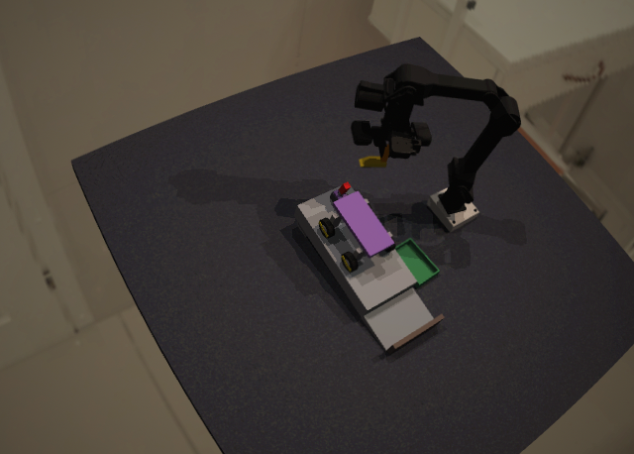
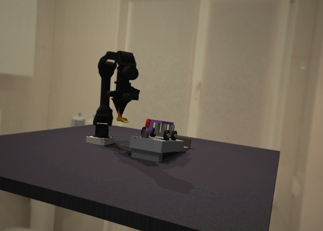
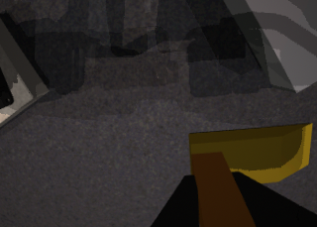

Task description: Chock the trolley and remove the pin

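Note:
My gripper (image 2: 120,113) (image 3: 212,182) is shut on the orange handle of the yellow chock (image 1: 372,162) (image 2: 122,119) (image 3: 248,150). It holds the chock in the air, off the uphill end of the ramp on the robot's side. The trolley, with a purple top (image 1: 364,222) (image 2: 163,121) and black wheels, stands on the grey ramp (image 1: 386,285) (image 2: 146,144) (image 3: 289,49). The red-headed stop pin (image 1: 345,187) (image 2: 148,122) stands upright at the trolley's uphill end. The green tray (image 1: 420,265) sits beside the ramp on the robot's side and shows nothing in it.
The robot's pale base (image 1: 453,217) (image 2: 100,140) (image 3: 22,90) stands on the dark table (image 1: 230,336) (image 2: 78,166), on the tray's side of the ramp. A brown end board (image 1: 418,332) (image 2: 186,142) closes the ramp's low end.

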You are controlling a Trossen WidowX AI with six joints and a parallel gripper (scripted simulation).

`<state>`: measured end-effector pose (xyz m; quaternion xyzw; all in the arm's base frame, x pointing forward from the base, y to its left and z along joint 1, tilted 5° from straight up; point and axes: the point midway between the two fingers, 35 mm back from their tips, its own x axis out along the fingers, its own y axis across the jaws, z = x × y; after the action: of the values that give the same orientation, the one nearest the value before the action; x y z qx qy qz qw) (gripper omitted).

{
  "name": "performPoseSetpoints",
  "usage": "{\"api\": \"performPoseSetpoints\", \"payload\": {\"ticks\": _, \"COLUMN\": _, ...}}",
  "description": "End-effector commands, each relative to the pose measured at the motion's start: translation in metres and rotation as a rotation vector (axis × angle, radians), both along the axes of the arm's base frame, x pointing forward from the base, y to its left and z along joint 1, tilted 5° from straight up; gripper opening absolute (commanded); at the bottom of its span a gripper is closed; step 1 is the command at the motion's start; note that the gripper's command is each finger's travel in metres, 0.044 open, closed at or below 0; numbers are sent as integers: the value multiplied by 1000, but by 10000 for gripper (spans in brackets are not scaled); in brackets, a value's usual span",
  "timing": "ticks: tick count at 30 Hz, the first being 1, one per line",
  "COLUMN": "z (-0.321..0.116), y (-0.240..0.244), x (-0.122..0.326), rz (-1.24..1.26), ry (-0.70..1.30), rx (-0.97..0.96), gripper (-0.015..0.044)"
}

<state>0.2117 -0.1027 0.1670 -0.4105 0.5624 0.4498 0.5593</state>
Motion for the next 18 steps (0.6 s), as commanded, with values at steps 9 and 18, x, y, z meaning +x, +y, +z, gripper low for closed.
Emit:
{"api": "performPoseSetpoints", "payload": {"ticks": 9, "z": 0, "y": 0, "x": 0, "rz": -294, "ry": 14, "rx": -9, "gripper": 0}}
{"api": "performPoseSetpoints", "payload": {"ticks": 18, "z": 0, "y": 0, "x": 0, "rz": -603, "ry": 27, "rx": -20, "gripper": 0}}
